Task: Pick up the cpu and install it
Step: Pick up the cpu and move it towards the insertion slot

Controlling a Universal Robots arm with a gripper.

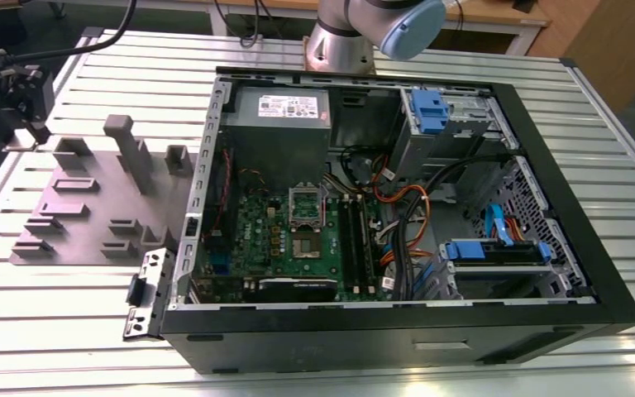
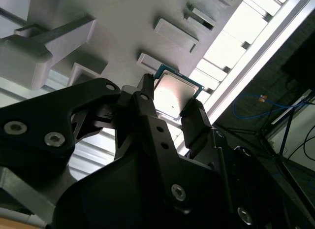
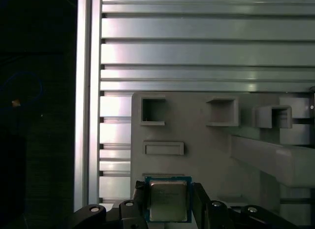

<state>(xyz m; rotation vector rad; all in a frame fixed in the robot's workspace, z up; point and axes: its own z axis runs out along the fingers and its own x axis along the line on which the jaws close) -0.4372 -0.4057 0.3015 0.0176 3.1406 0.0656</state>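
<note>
Square cpu (image 3: 168, 203), silvery top, thin greenish rim, held in gripper (image 3: 170, 195)

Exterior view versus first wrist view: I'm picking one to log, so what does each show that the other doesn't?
Exterior view: the open computer case with its motherboard, and the arm behind it. First wrist view: the gripper, jaws shut on the cpu. Shared: the grey fixture plate on the slatted metal table.
</note>
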